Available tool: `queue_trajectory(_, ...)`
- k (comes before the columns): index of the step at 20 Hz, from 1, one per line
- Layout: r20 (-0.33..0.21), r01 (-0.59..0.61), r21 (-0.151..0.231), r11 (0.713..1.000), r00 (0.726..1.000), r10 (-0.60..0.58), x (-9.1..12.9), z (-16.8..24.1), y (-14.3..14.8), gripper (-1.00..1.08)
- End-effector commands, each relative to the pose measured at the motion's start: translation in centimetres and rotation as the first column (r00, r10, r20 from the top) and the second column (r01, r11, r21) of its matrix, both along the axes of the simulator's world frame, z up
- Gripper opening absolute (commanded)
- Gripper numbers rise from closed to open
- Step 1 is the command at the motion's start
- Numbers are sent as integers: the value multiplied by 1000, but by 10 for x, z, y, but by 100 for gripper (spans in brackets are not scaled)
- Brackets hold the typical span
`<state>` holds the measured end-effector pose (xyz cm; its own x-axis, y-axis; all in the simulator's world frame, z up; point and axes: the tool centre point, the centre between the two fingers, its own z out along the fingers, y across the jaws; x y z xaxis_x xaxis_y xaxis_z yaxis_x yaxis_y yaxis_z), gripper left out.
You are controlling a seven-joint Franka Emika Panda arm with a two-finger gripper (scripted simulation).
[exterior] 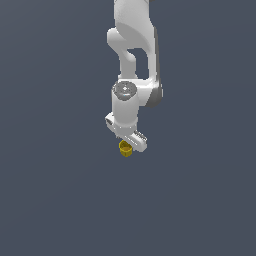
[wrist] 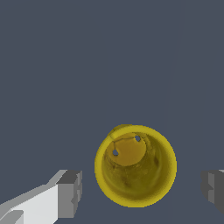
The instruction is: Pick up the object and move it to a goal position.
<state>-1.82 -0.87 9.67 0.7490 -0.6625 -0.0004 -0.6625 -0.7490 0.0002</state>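
In the exterior view, a flat dark slate-grey ground fills the whole picture, with no edge, wall, seam or shadow line to separate a counter from a room. The white arm comes down from the top middle, its joints stacked one under another, a grey round cap showing on the wrist. At its lower end sits the claw, a short white bar set at a slant. The yellow cup shows just under that bar, partly covered by it, its hollow top turned up. The fingers themselves are too small here to tell apart.

In the wrist view, the same plain grey-blue ground lies behind everything, even in tone and without marks. The cup is seen from above: a round yellow rim, a darker mottled inner wall, and a flat orange-yellow floor with two small dark holes in it. One finger, grey-tipped on a white body, stands to one side of the cup, and the other grey finger shows at the picture's edge on the opposite side. The cup lies between them, and bare ground shows between it and each finger, so neither touches it. The claw is spread wide and released, holding nothing.
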Motion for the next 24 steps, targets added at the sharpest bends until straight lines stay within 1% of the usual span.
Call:
queue_trajectory(1, 0, 0, 0, 1000, 1000, 0, 0, 0, 0, 100)
queue_trajectory(6, 0, 1, 0, 1000, 1000, -1, 0, -9, 0, 100)
queue_trajectory(13, 0, 4, 0, 1000, 1000, -4, -1, -43, 0, 100)
queue_trajectory(18, 0, 5, 0, 1000, 1000, -5, 0, -50, 0, 100)
queue_trajectory(19, 0, 5, 0, 1000, 1000, -5, 0, -50, 0, -100)
queue_trajectory(24, 0, 5, 0, 1000, 1000, -5, 0, -50, 0, -100)
